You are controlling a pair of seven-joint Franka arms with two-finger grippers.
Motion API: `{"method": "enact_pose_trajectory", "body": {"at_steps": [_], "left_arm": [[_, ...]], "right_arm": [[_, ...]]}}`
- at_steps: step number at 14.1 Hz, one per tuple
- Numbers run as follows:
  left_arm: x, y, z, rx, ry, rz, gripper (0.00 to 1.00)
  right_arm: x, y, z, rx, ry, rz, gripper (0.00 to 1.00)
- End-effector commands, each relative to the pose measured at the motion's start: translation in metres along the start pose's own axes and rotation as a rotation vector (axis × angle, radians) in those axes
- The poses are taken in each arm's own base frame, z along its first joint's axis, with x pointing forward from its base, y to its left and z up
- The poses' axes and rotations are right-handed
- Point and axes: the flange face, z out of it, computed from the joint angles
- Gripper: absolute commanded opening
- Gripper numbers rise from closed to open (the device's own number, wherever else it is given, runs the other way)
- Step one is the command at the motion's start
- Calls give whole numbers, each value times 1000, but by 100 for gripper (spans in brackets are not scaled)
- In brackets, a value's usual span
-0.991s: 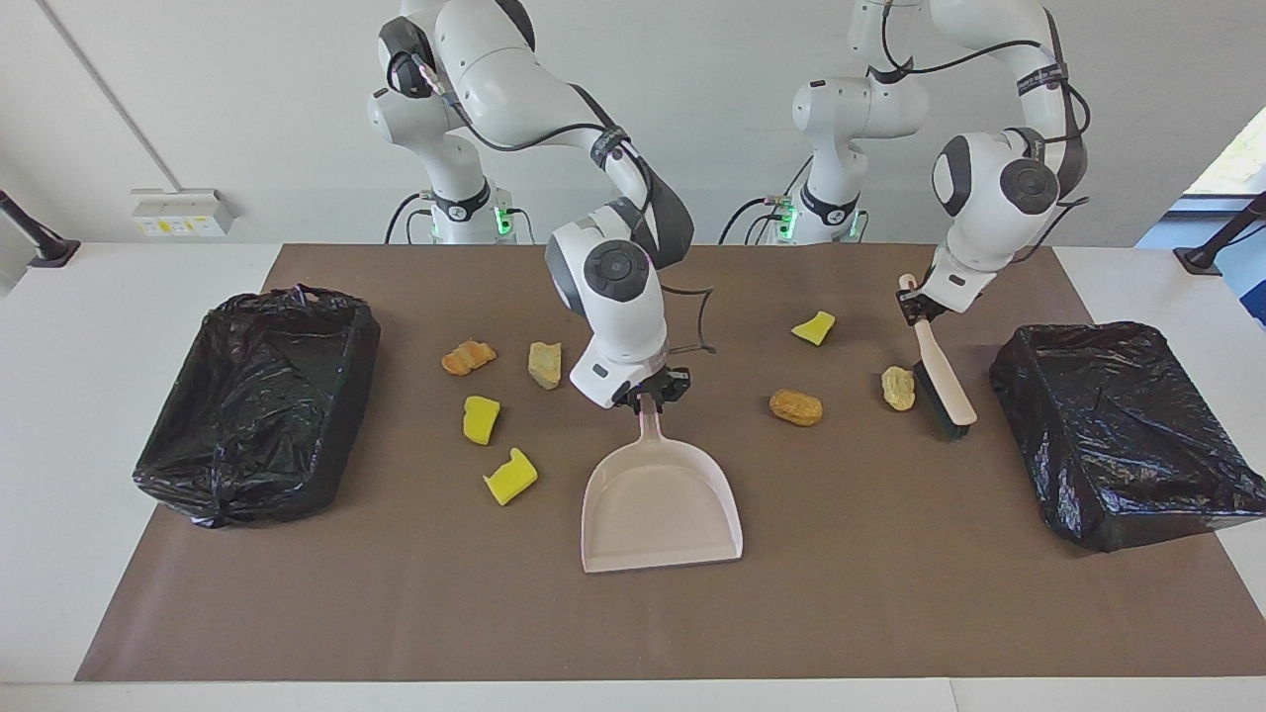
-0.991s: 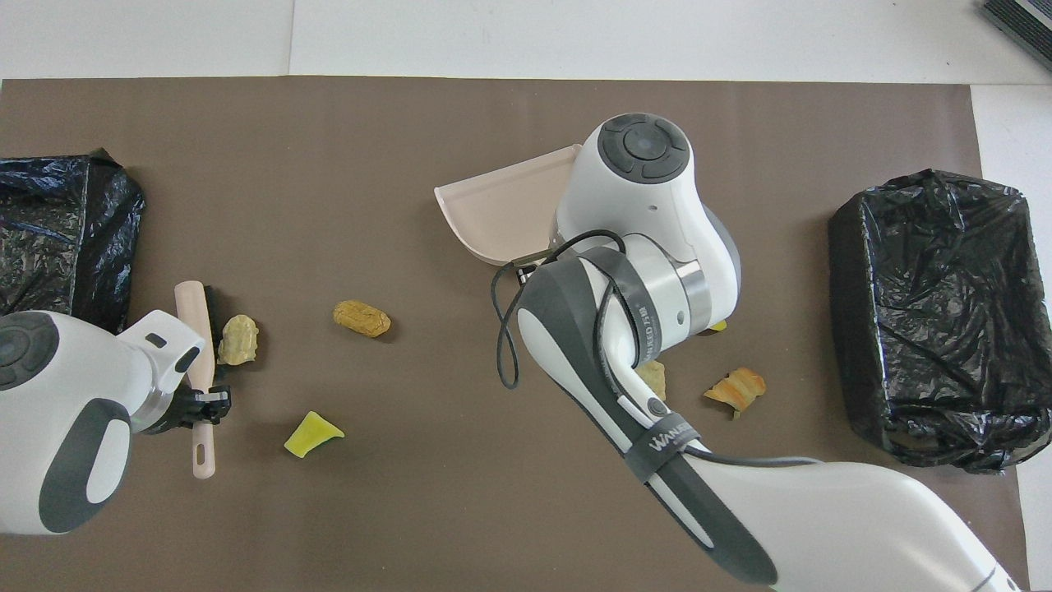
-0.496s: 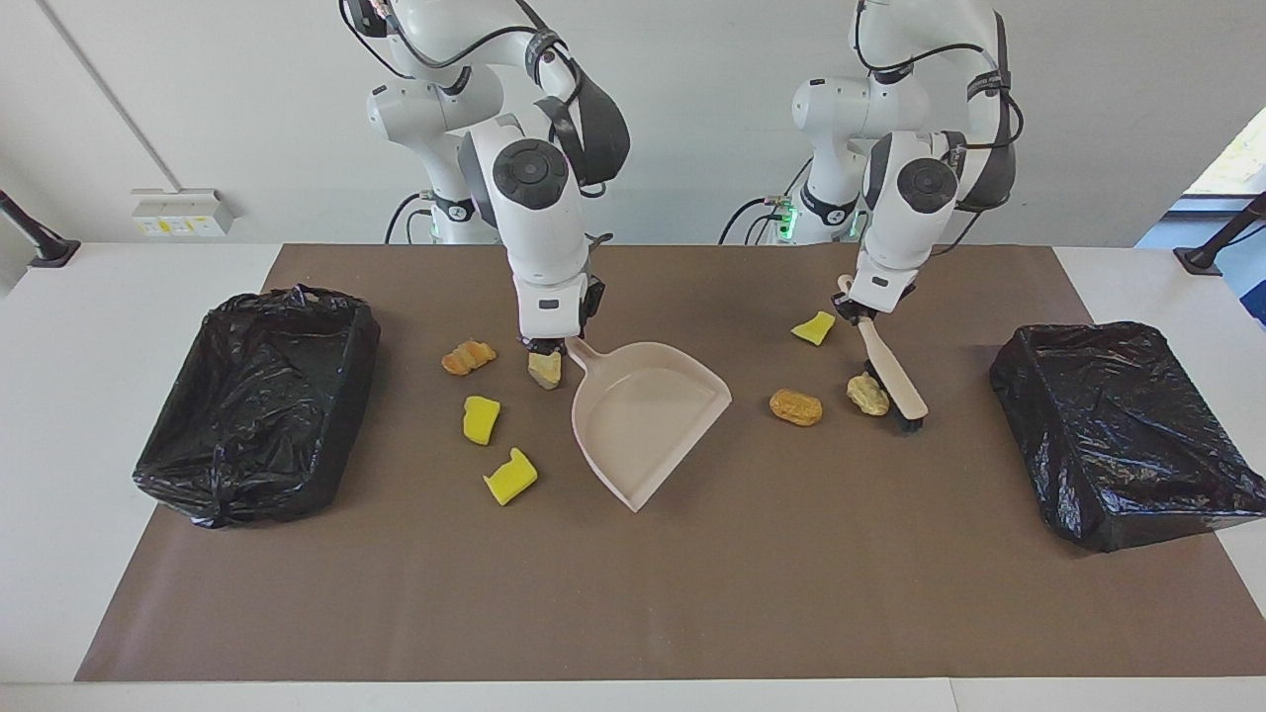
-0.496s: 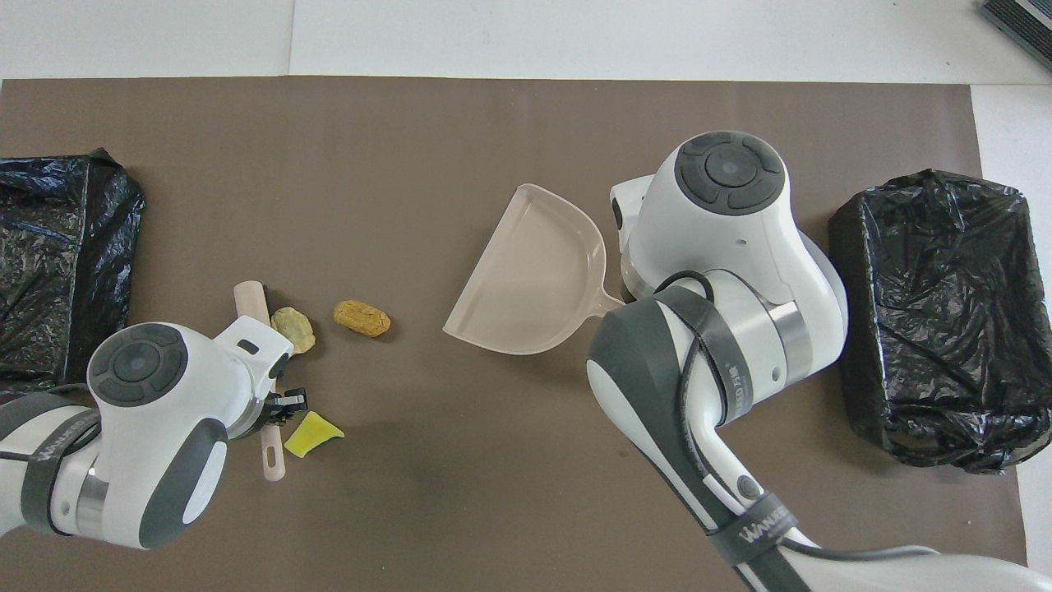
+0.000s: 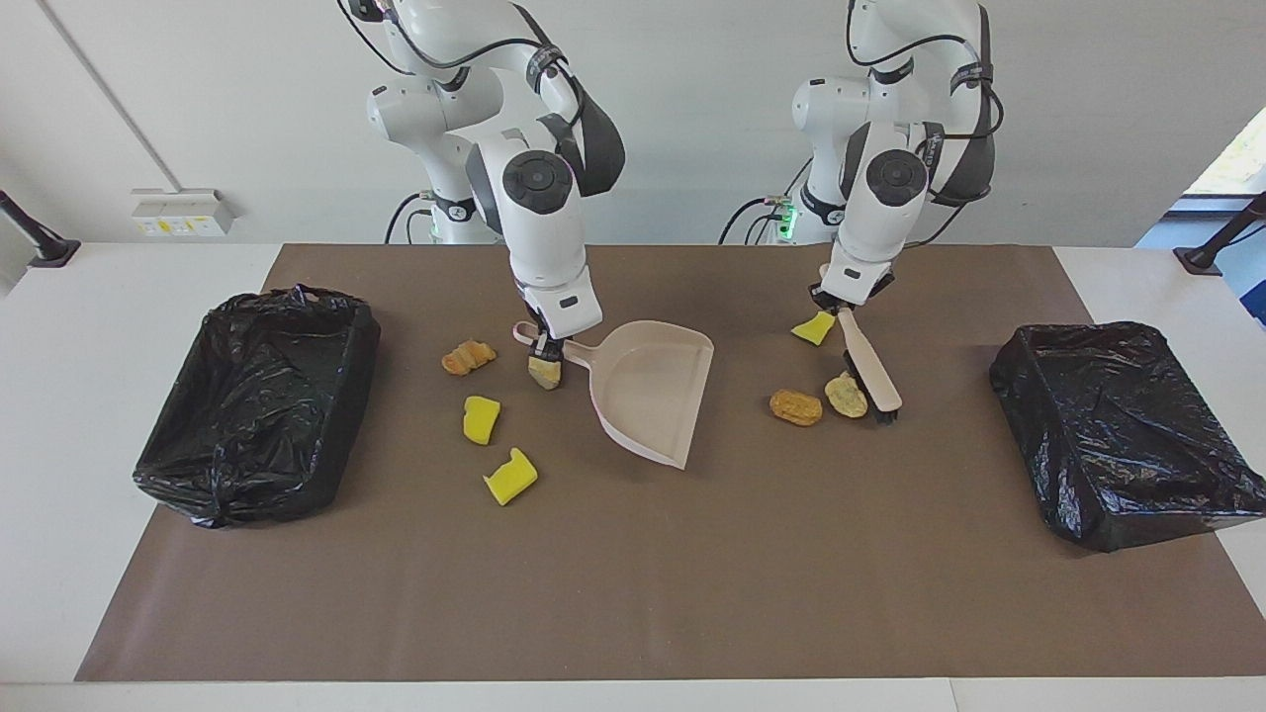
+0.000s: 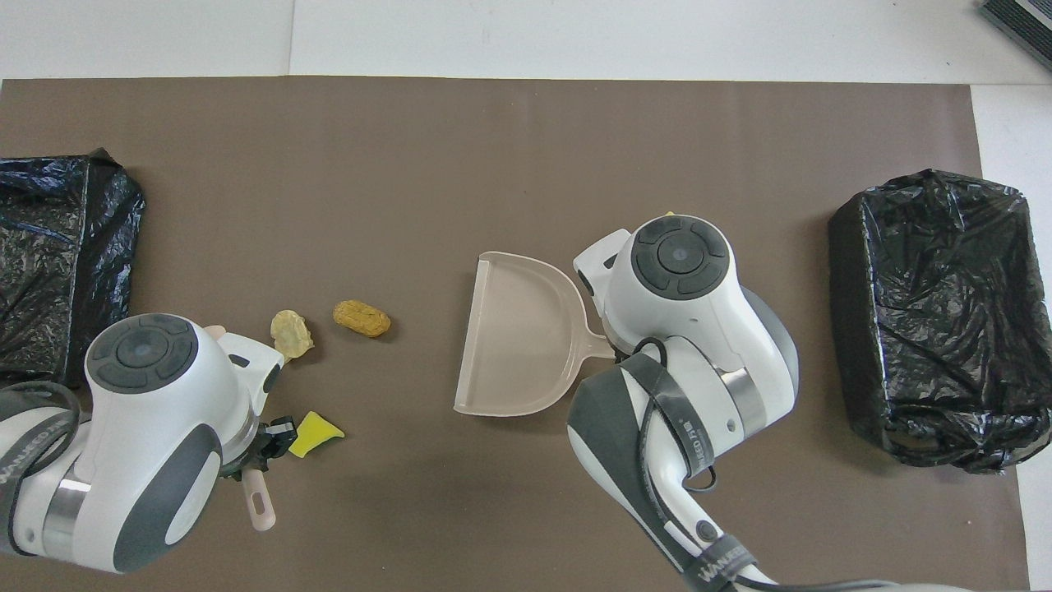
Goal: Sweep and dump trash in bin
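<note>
My right gripper [image 5: 543,345] is shut on the handle of the cream dustpan [image 5: 654,393], whose mouth faces the left arm's end. My left gripper [image 5: 834,301] is shut on the handle of the brush [image 5: 872,373]. Its bristles are lifted clear of a pale lump of trash [image 5: 846,396] beside an orange-brown piece [image 5: 795,406]. A yellow sponge chunk [image 5: 814,328] lies by the left gripper. A beige lump [image 5: 544,373] sits under the right gripper, with an orange-brown piece [image 5: 468,356] and two yellow chunks [image 5: 481,418] [image 5: 510,477] nearby. From overhead the dustpan [image 6: 518,337] and brush handle [image 6: 260,503] show.
Two bins lined with black bags stand on the brown mat [image 5: 633,593]: one [image 5: 257,405] at the right arm's end, one [image 5: 1118,425] at the left arm's end. Bare mat stretches between the dustpan and the table edge farthest from the robots.
The right gripper pulled the dustpan back and turned its mouth toward the left arm's end. The left gripper swept the brush, pushing the pale lump close to the orange-brown piece.
</note>
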Motion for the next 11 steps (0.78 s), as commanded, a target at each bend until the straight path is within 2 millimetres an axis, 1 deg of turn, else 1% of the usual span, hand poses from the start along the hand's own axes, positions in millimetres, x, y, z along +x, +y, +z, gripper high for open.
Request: {"method": "enact_pose_trajectory", "body": {"at_steps": [1,2,3,4,5,6,7,9,10,11], "left_arm": [[-35,-8,16,-29,-39,-99,0],[-40,-9,28,-37,-72,-139,0],[-44,-6,36,-37,-76,-170,0],[-49,-2,45,-31,-74,-195,0],[-54,4,52,-35,-88,-226,0],[-58,10,56,-59,-97,-244,0],[-60,19,57,-81,-103,-267,0],[-62,43,58,-138,-80,-286,0],[-61,56,62,-153,-71,-275,0],[-55,70,57,-178,-55,-266,0]], "right_arm": [[5,-10,8,-14,-2,68,0],[9,-12,14,-6,-9,116,0],[20,-18,23,-1,-20,121,0],[29,-23,34,8,-34,124,0],[36,-23,43,1,-43,137,0],[39,-24,47,-3,-42,132,0],[40,-22,45,-6,-38,132,0],[43,-20,45,-18,-24,130,0],[44,-19,48,-17,-25,130,0],[46,-18,52,-15,-27,131,0]]}}
